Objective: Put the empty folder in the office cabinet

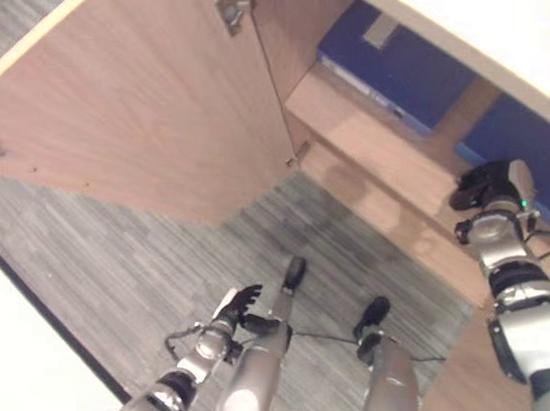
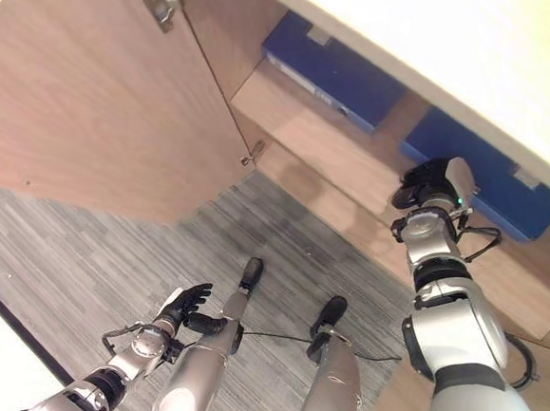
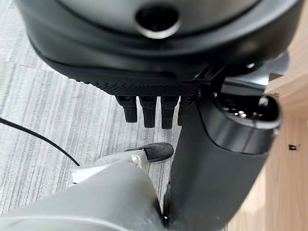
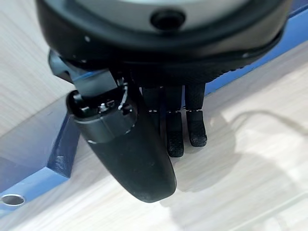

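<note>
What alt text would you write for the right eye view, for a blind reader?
The robot's right hand reaches into an open wooden cabinet, beside a blue folder lying on the shelf. A second blue folder lies further left; the left hand hangs open above grey carpet.

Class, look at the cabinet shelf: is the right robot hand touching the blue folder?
Apart. In the right wrist view the right robot hand hangs with curled fingers over bare shelf, and light wood shows between it and the blue folder.

Floor (image 1: 108,269): grey striped carpet w/ a white strip (image 1: 6,356) along one edge. Wood-grain door (image 1: 141,90) stands open, metal hinge (image 1: 231,12) at its inner edge. Pale wood shelf (image 1: 375,147) inside, lit unevenly. White top panel (image 1: 517,34) overhangs it.
</note>
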`<state>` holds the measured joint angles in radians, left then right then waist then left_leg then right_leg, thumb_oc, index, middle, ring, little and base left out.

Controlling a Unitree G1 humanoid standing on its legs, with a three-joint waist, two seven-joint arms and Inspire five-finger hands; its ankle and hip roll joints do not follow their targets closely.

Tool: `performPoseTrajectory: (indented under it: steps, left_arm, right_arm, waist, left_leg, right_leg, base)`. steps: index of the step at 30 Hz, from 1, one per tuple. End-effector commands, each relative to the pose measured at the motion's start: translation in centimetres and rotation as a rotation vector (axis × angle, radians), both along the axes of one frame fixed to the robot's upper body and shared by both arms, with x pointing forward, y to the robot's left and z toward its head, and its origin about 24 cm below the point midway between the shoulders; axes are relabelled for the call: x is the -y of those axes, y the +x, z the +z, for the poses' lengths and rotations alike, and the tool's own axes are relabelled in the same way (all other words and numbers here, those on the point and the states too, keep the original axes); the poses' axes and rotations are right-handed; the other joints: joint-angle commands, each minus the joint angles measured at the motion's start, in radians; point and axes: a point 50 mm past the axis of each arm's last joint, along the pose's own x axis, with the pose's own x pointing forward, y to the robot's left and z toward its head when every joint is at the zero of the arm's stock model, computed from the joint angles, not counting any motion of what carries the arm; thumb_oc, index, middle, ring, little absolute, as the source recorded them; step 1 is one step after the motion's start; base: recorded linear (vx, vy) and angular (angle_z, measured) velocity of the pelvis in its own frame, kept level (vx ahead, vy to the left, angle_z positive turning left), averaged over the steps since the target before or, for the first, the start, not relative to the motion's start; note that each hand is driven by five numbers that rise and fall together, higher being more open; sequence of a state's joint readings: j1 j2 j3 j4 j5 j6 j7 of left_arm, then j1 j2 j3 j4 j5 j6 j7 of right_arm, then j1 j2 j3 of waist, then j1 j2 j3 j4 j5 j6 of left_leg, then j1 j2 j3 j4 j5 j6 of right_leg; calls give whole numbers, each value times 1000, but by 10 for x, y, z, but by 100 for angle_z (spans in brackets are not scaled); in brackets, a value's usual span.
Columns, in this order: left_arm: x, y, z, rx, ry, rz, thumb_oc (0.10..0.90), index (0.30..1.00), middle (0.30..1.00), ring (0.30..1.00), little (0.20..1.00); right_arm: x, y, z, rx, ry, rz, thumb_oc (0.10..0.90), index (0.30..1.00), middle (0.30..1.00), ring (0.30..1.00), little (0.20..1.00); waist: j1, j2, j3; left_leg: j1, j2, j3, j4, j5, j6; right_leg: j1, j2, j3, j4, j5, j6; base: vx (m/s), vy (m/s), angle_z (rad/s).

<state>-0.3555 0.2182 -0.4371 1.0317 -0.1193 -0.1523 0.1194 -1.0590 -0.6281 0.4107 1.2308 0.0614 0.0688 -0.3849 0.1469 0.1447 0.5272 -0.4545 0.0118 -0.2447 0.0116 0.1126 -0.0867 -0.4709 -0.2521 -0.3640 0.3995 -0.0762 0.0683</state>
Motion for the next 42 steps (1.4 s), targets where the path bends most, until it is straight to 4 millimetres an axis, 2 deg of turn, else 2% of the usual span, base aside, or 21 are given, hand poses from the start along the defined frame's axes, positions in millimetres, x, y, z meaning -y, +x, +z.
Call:
performPoseTrajectory:
  steps: [1, 3, 4, 5, 6, 7, 8, 12, 13, 14, 15, 16, 19, 20, 23, 26, 29, 31, 32, 36, 42]
  left_arm:
    - [-118, -105, -32, -303, 214, 59, 800, 900, 900, 900, 900]
    - [-129, -109, -6, -206, 165, -49, 800, 900, 900, 900, 900]
    - [-144, -117, 10, -208, 174, -104, 800, 900, 900, 900, 900]
    - [-146, -118, 11, -211, 177, -104, 800, 900, 900, 900, 900]
    - [-156, -123, 17, -246, 186, -139, 800, 900, 900, 900, 900]
    - [-153, -123, 12, -259, 179, -132, 800, 900, 900, 900, 900]
    - [-153, -123, 12, -260, 182, -134, 800, 900, 900, 900, 900]
    - [-140, -127, -5, -293, 151, -101, 800, 900, 900, 900, 900]
    - [-133, -132, -16, -316, 129, -66, 800, 900, 900, 900, 900]
    - [-133, -132, -16, -316, 130, -67, 800, 900, 900, 900, 900]
    - [-131, -137, -22, -334, 120, -28, 800, 900, 900, 900, 900]
    - [-131, -138, -23, -336, 121, -27, 800, 900, 900, 900, 900]
    - [-132, -148, -31, -370, 122, 37, 800, 900, 900, 900, 900]
    - [-133, -149, -31, -372, 123, 38, 800, 900, 900, 900, 900]
    - [-132, -155, -36, -395, 132, 69, 800, 900, 900, 900, 900]
    - [-133, -160, -38, -407, 135, 83, 800, 900, 900, 900, 900]
    - [-133, -158, -39, -398, 130, 106, 800, 900, 900, 900, 900]
    - [-129, -143, -33, -334, 116, 97, 800, 900, 900, 900, 900]
    - [-130, -142, -33, -328, 118, 102, 800, 900, 900, 900, 900]
    - [-126, -141, -37, -318, 80, 178, 800, 900, 900, 900, 900]
    - [-118, -148, -44, -314, 11, 303, 800, 900, 900, 900, 900]
  right_arm:
    - [51, -21, 90, 259, -139, -100, 400, 300, 300, 300, 300]
    - [57, -27, 87, 277, -146, -89, 400, 300, 300, 300, 300]
    - [64, -32, 69, 252, -119, -99, 400, 300, 300, 300, 300]
    - [64, -33, 66, 249, -115, -100, 400, 300, 300, 300, 300]
    - [57, -37, 44, 280, -47, -45, 400, 300, 300, 300, 300]
    - [48, -39, 28, 317, 16, -6, 400, 300, 300, 300, 300]
    - [49, -41, 26, 315, 18, -10, 400, 300, 300, 300, 300]
    - [21, -58, -23, 327, 108, 88, 400, 300, 300, 300, 300]
    - [4, -68, -49, 300, 148, 140, 436, 354, 354, 354, 354]
    - [4, -68, -49, 300, 148, 139, 507, 460, 460, 460, 460]
    - [-7, -73, -58, 288, 156, 172, 800, 900, 900, 900, 900]
    - [-7, -74, -59, 285, 157, 172, 800, 900, 900, 900, 900]
    - [-25, -88, -86, 234, 222, 227, 800, 900, 900, 900, 900]
    - [-25, -89, -86, 232, 224, 227, 800, 900, 900, 900, 900]
    - [-42, -100, -106, 181, 283, 279, 800, 900, 900, 900, 900]
    - [-47, -108, -120, 133, 320, 294, 800, 900, 900, 900, 900]
    - [-58, -124, -140, 56, 364, 338, 800, 900, 900, 900, 900]
    - [-60, -145, -162, -6, 427, 328, 800, 900, 900, 900, 900]
    - [-58, -148, -165, -17, 428, 322, 800, 900, 900, 900, 900]
    - [-62, -164, -177, -52, 479, 327, 800, 900, 900, 900, 900]
    - [-75, -169, -184, -105, 482, 395, 800, 900, 900, 900, 900]
  waist:
    - [68, 42, -7]
    - [79, 73, -7]
    - [84, 87, -8]
    - [86, 84, -11]
    - [93, 68, -34]
    - [93, 46, -53]
    - [96, 45, -55]
    - [71, -26, -100]
    - [46, -68, -130]
    - [47, -67, -131]
    - [27, -90, -160]
    - [30, -90, -162]
    - [8, -125, -216]
    - [10, -126, -216]
    - [-5, -143, -247]
    - [-12, -150, -264]
    - [-28, -159, -291]
    - [-68, -167, -318]
    - [-65, -169, -327]
    - [-72, -170, -364]
    - [-52, -163, -375]
  left_leg:
    - [118, 20, 16, -30, -36, -5]
    - [125, 14, 10, -29, -37, -4]
    - [132, 8, 2, -25, -40, -2]
    - [133, 8, 2, -25, -40, -2]
    - [139, 5, -8, -14, -49, 0]
    - [145, 6, -8, -8, -56, 0]
    - [146, 6, -9, -8, -57, 0]
    - [197, 18, 4, -4, -77, 1]
    - [235, 32, 30, -9, -86, 4]
    - [232, 32, 30, -9, -79, 5]
    - [253, 40, 48, -21, -82, 6]
    - [256, 42, 51, -24, -82, 6]
    - [305, 56, 90, -42, -84, 10]
    - [308, 57, 93, -44, -84, 10]
    - [355, 66, 116, -57, -89, 21]
    - [390, 65, 125, -69, -97, 27]
    - [427, 61, 124, -71, -102, 32]
    - [400, 28, 92, -39, -85, 39]
    - [396, 17, 81, -33, -84, 40]
    - [393, 7, 39, -38, -69, 18]
    - [356, 19, -10, -28, -38, -26]
  right_leg:
    - [26, -76, 46, 132, -67, 116]
    - [38, -86, 33, 132, -62, 125]
    - [50, -93, 29, 131, -60, 129]
    - [51, -93, 28, 130, -60, 129]
    - [70, -99, 19, 119, -51, 134]
    - [89, -98, 15, 102, -45, 135]
    - [91, -98, 14, 100, -45, 135]
    - [171, -79, 14, 32, -15, 132]
    - [221, -65, 21, -32, 16, 133]
    - [222, -63, 20, -41, 27, 132]
    - [246, -54, 29, -101, 52, 137]
    - [250, -50, 31, -109, 56, 137]
    - [297, -20, 60, -190, 81, 138]
    - [299, -19, 62, -193, 82, 138]
    - [320, -10, 75, -182, 80, 143]
    - [330, -12, 79, -166, 80, 150]
    - [361, 0, 95, -134, 52, 157]
    - [394, 142, 309, -146, -35, 142]
    - [405, 153, 331, -156, -41, 127]
    - [466, 176, 326, -218, -76, 87]
    - [541, 180, 268, -335, -57, 68]
  base:
    - [3, 45, 18]
    - [-10, 40, 35]
    - [-21, 22, 12]
    - [-8, 10, 43]
    - [22, 21, 62]
    - [22, 21, 61]
    - [36, 51, 25]
    - [58, 72, 12]
    - [57, 114, -12]
    - [57, 139, -37]
    - [14, 66, -41]
    - [56, 76, -41]
    - [47, 82, -47]
    - [31, 73, -54]
    - [22, 79, -41]
    - [27, 59, -27]
    - [27, 69, -13]
    - [-19, 64, 41]
    - [-30, 29, 76]
    - [50, -63, 40]
    - [-43, -76, 49]
